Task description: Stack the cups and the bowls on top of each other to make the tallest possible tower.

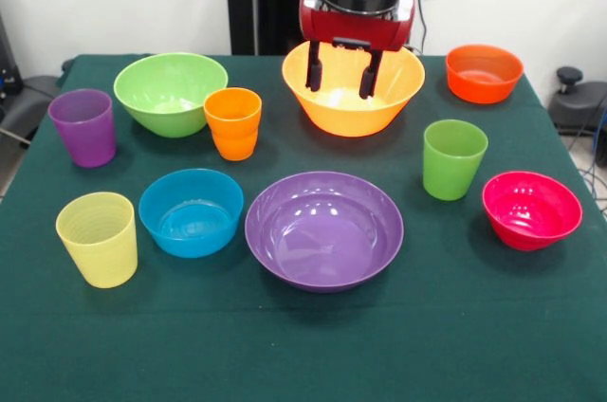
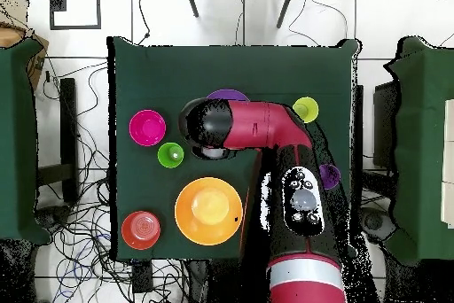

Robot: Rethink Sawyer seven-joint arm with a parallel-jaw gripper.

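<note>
Tower not started: I saw cups, bowls all single on table (image 1: 57, 355); gripper (image 1: 342, 78) empty, fingers apart, seemingly above table between purple and orange-yellow bowls.

Cups in purple (image 1: 83, 126), orange (image 1: 233, 122), pale yellow (image 1: 98, 237) and green (image 1: 454, 157) are seen on a dark green tablecloth (image 1: 303, 345).

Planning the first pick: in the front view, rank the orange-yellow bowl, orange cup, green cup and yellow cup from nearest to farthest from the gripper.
1. Orange-yellow bowl: just behind the gripper.
2. Orange cup: to its left in the picture.
3. Green cup: lower right.
4. Yellow cup: lower left corner.
</note>
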